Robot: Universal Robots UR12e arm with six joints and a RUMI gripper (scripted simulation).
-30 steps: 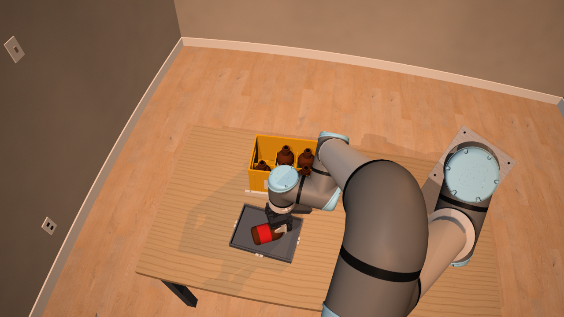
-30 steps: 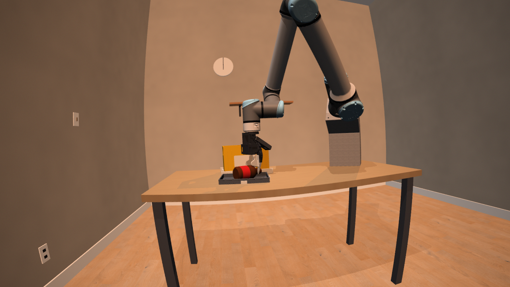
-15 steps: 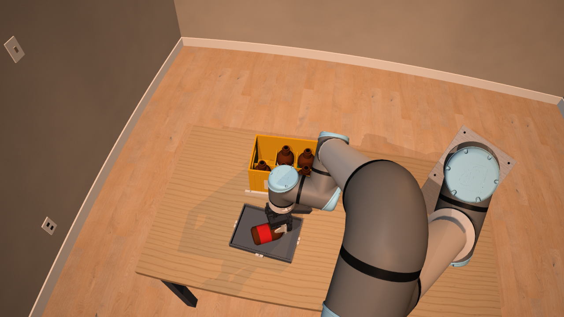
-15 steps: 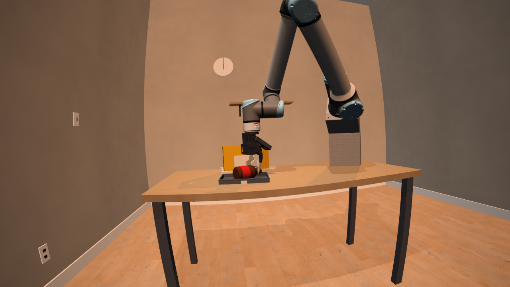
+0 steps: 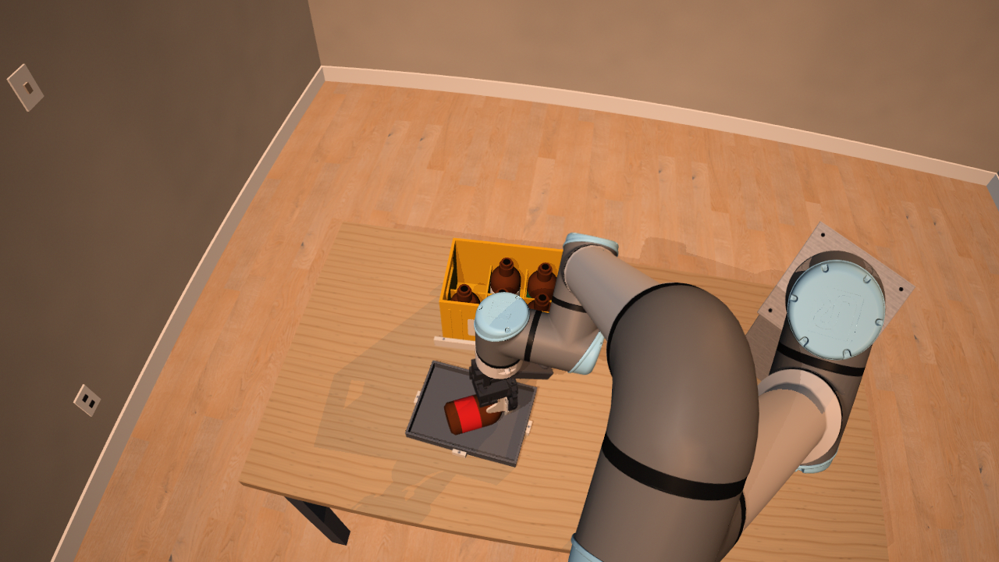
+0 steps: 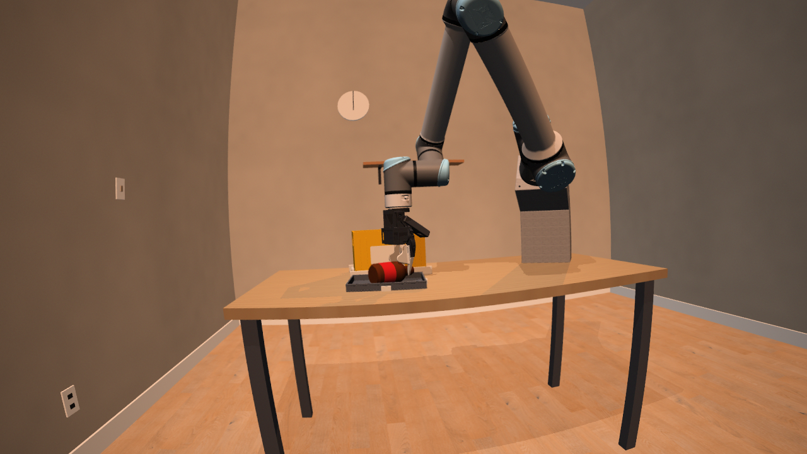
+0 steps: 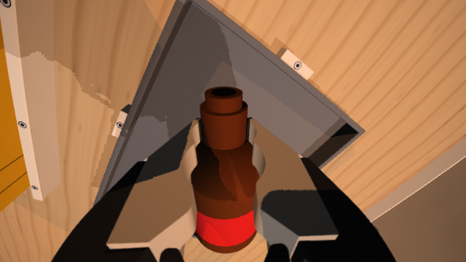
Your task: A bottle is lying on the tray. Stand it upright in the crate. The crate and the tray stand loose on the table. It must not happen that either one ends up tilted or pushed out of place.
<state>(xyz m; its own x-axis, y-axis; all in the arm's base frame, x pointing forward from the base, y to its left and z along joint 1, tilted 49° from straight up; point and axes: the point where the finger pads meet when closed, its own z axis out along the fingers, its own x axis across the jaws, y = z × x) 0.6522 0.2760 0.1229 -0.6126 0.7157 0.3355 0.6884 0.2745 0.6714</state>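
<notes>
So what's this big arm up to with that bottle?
The arm's gripper has its fingers shut on the neck of a brown bottle with a red label. The bottle lies on its side over a dark grey tray on the wooden table. Just behind stands a yellow crate with other brown bottles upright in it; this one has to go in there, standing. That step is not yet done.

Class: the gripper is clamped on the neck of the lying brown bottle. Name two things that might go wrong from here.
1. The gripper holds the brown red-banded bottle only at its neck, so the heavy body may swing or slip when lifted.
2. The yellow crate already holds bottles; lowering could strike them or shove the loose crate.
</notes>
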